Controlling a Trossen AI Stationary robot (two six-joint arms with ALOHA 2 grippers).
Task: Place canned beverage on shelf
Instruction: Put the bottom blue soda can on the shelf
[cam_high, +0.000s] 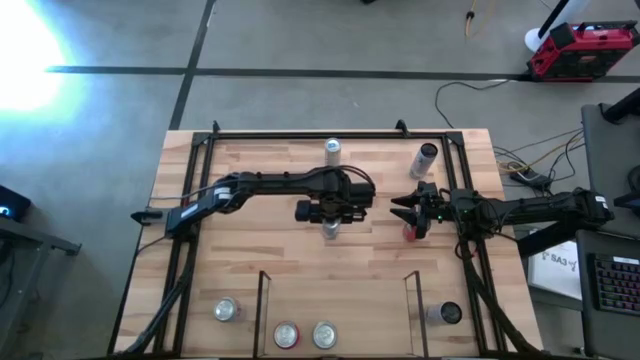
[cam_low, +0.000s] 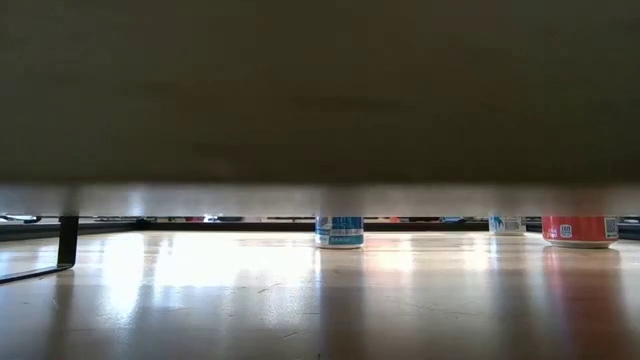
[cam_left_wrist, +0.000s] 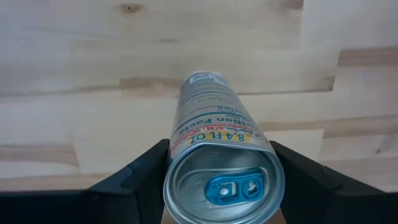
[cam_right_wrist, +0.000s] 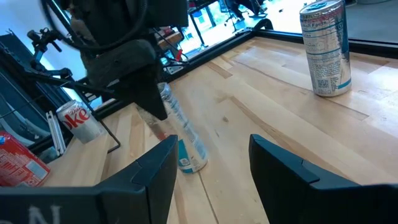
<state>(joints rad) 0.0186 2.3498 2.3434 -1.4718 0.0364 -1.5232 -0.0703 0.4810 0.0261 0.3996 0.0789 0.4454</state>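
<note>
The left claw (cam_high: 330, 215) is sitting near the middle of the light wooden worktop (cam_high: 250, 250), and its two dark fingers (cam_left_wrist: 146, 171) are clamping either side of a slim silver aluminium can with blue and white print (cam_left_wrist: 217, 155). It is gripping high up by the rim, I would judge so that the can hangs steady for carrying. In the right wrist view that can is leaning rather than standing straight, though I cannot tell whether its base is touching the wood.

The shelf, a small bay with thin black side rails and a pale wood floor (cam_high: 262, 300), is lying at six o'clock from the can, well apart from it. Two cans with round silver tops (cam_high: 305, 335) are already standing inside, which suggests room is left beside them.

The can itself is tall and narrow, its lid carrying a blue pull tab, with small label text running down its side.

At three o'clock from it the right claw (cam_high: 412, 215) is waiting with nothing held; the jaws look parted in its own wrist view, and I judge them as about half open.
</note>
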